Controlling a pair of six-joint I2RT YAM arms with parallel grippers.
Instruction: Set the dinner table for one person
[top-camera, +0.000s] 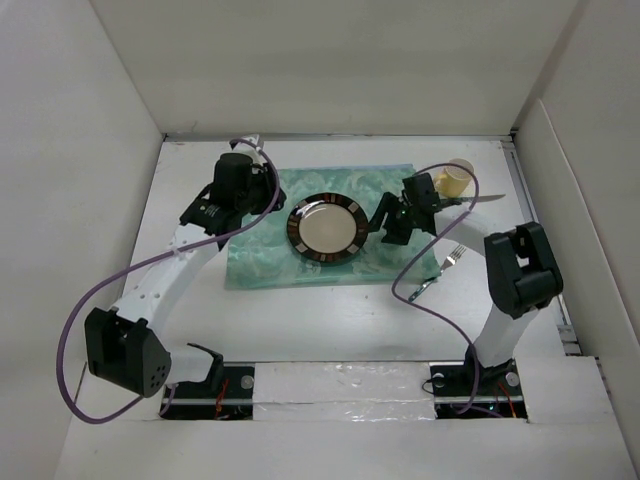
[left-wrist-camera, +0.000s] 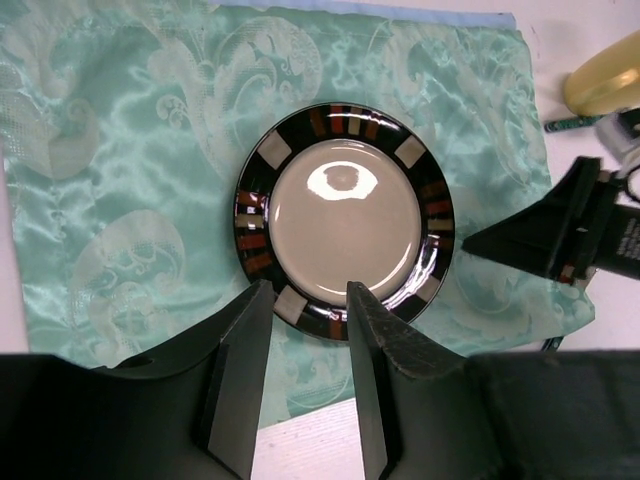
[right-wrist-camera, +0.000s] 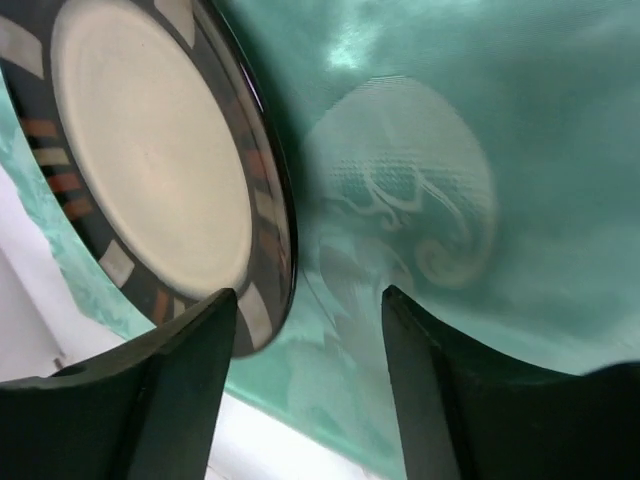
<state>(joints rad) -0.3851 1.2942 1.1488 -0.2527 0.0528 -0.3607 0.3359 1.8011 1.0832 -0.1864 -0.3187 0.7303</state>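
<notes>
**A:** Top external view, starting from the left: what is on the bench (top-camera: 330, 320)?

**B:** The white bench fills the walled enclosure, under both arms. A green placemat (top-camera: 255, 255) lies toward its far edge, and the left tool (top-camera: 268, 195) hangs over the placemat's left part.

**A:** How do its jaws stand?

**B:** The left wrist view shows them partly spread with nothing between them. The near rim of the plate (left-wrist-camera: 345, 215) shows through the gap.

**A:** Where is the plate?

**B:** It lies flat on the placemat, about mid-cloth. It is cream in the centre with a dark rim.

**A:** And further right?

**B:** The right tool (right-wrist-camera: 307, 295) is low over the cloth with its jaws wide. One finger is just beside the plate's rim and grips nothing. A yellow cup (top-camera: 457, 177) stands near the far right corner. A fork (top-camera: 455, 257) lies on bare bench toward the right edge.
</notes>
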